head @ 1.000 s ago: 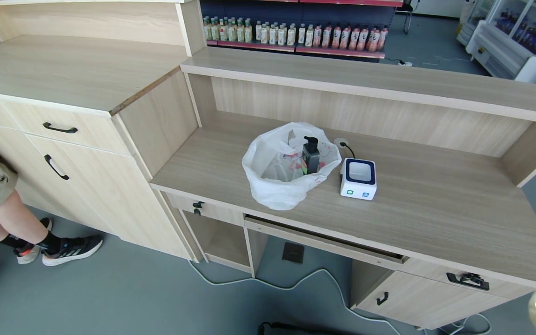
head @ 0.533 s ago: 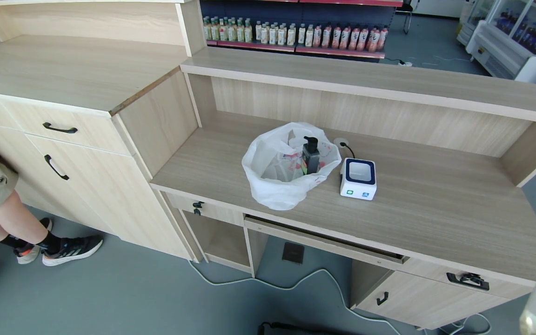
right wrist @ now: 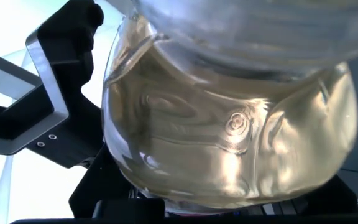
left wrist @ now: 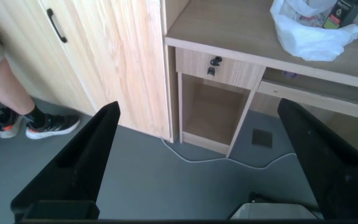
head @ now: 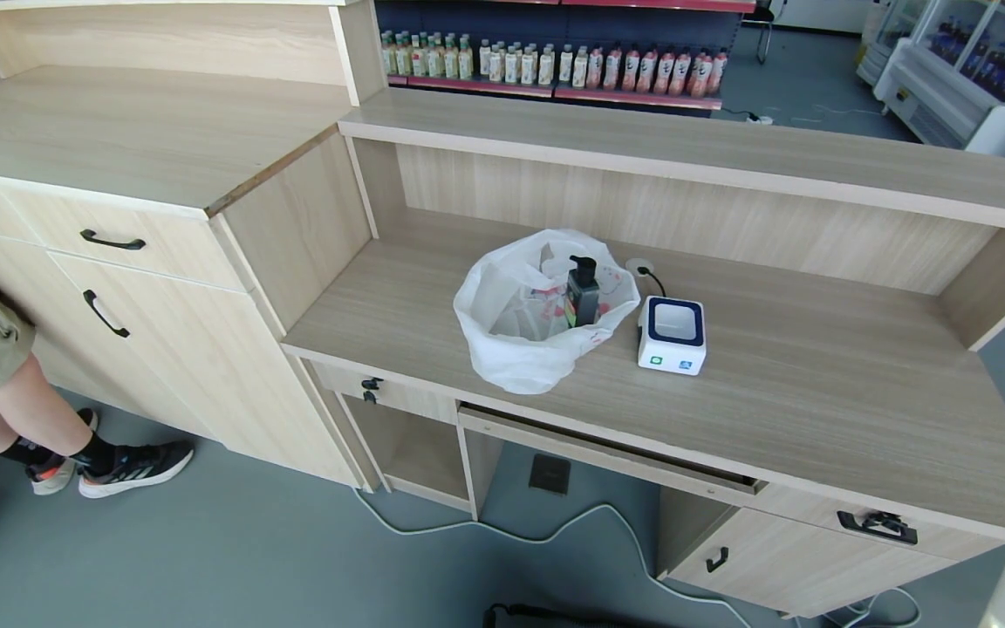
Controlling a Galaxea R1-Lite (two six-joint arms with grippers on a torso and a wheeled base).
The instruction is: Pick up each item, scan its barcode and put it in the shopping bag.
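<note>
Right hand (right wrist: 185,124) grips clear bottle (right wrist: 241,162) — bagged pump bottle (head: 583,292) label unreadable.

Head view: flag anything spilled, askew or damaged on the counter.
Nothing stands out. The bag sits open on the counter beside the scanner, a pump bottle upright inside, no spill. The right gripper holds a clear bottle of yellowish liquid.

A wooden counter (head: 816,392) carries a white shopping bag (head: 509,356) just beside a white scanner (head: 672,336)
</note>
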